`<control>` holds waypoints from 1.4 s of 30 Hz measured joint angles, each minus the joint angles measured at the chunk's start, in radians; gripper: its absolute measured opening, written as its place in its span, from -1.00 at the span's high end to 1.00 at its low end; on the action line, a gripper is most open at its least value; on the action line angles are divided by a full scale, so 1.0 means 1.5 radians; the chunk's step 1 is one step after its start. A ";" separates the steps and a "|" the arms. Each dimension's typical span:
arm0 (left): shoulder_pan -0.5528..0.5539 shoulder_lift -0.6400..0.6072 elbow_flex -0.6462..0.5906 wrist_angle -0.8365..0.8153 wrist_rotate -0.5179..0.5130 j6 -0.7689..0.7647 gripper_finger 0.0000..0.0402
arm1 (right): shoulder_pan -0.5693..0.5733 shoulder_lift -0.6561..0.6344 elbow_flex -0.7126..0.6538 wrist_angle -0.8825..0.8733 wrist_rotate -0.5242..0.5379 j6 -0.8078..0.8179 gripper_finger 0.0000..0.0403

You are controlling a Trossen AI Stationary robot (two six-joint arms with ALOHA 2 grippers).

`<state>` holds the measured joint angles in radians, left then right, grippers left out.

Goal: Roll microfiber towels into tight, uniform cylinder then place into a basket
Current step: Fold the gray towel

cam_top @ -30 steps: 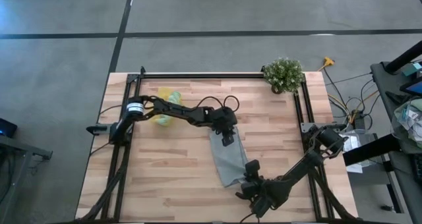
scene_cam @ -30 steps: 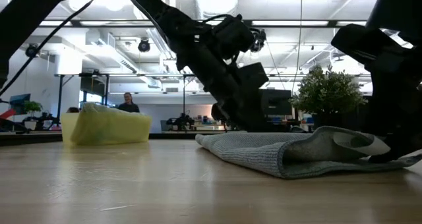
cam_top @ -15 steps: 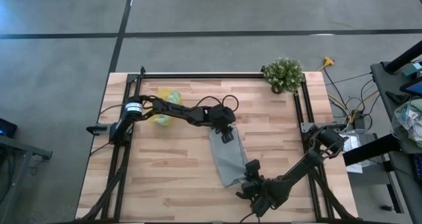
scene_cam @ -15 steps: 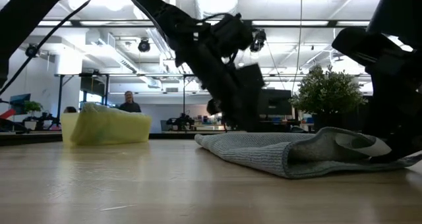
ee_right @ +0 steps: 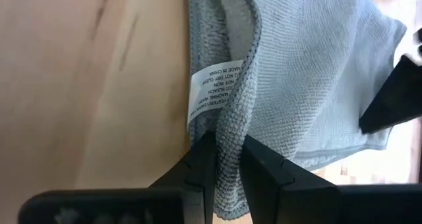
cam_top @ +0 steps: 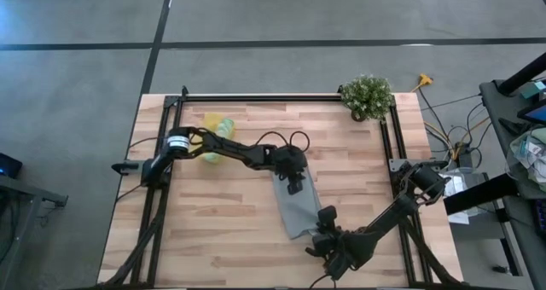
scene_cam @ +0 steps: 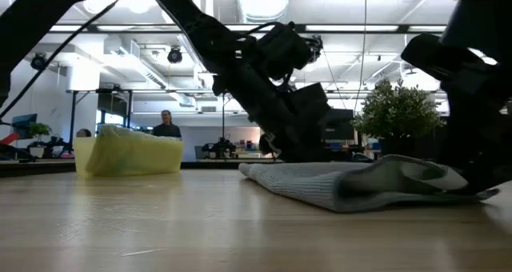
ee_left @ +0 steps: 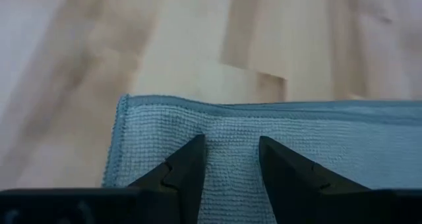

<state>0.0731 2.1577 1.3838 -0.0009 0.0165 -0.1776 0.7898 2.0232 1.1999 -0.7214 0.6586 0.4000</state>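
The grey-blue towel (cam_top: 295, 206) lies flat on the wooden table, running from the middle toward the near edge; it also shows in the low view (scene_cam: 328, 184). My left gripper (cam_top: 294, 177) is open, with its fingertips down on the towel's far end (ee_left: 231, 145). My right gripper (cam_top: 321, 232) is shut on the towel's near end, where a white tag (ee_right: 210, 91) shows. The yellow basket (cam_top: 213, 124) stands at the far left with something light green in it; it also shows in the low view (scene_cam: 128, 156). My left gripper has both open fingertips (ee_left: 195, 151) set on the towel's upper face, just inside its far hem (ee_left: 217, 109). The fingers slant down from the far left. The towel lies flat on the table under them. My right gripper pinches a raised fold of the towel's near end (ee_right: 227, 128) between its two fingers, beside the white tag. The fold holds more than one layer. The fingers come in low from the near side. The rest of the towel lies on the table.
A potted plant (cam_top: 367, 95) stands at the table's far right corner. Black rails (cam_top: 281, 96) run along the table's far, left and right sides. Bare wood lies left of the towel and near the front edge. A person stands far off in the room (scene_cam: 166, 126).
My left gripper came down a little onto the towel's far end. The raised fold at my right gripper has sunk lower and lies flatter than a second ago.
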 joint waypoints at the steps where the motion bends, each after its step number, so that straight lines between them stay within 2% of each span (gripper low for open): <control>1: 0.000 0.002 0.001 0.002 -0.025 0.000 0.35 | 0.000 0.000 0.000 0.001 0.000 0.000 0.71; 6: 0.003 0.004 0.001 0.000 -0.113 0.000 0.35 | -0.001 0.000 -0.002 0.002 -0.001 0.000 0.71; 10: 0.005 0.002 0.002 -0.007 -0.147 -0.001 0.35 | 0.002 0.000 -0.005 0.005 -0.001 0.006 0.71; 20: 0.003 0.001 0.001 -0.007 -0.143 -0.001 0.35 | 0.008 -0.001 -0.009 -0.038 0.001 0.042 0.71; 24: 0.002 -0.011 0.000 -0.027 -0.120 -0.003 0.35 | 0.015 0.001 0.000 -0.095 0.027 0.074 0.71; 27: 0.002 -0.035 -0.002 -0.068 -0.115 -0.001 0.35 | 0.025 0.000 0.015 -0.096 0.065 0.073 0.71; 30: 0.002 -0.066 -0.002 -0.108 -0.116 0.000 0.35 | 0.035 0.000 0.029 -0.053 0.119 0.040 0.71; 35: -0.002 -0.111 -0.003 -0.175 -0.117 0.000 0.35 | 0.030 -0.001 0.030 0.073 0.133 -0.097 0.68; 42: -0.004 -0.130 -0.026 -0.239 -0.150 0.025 0.35 | -0.004 0.005 0.026 0.138 0.156 -0.179 0.43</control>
<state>0.0672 1.9629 1.3441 -0.3590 -0.2079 -0.1393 0.7835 2.0304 1.2396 -0.5139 0.8925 0.1310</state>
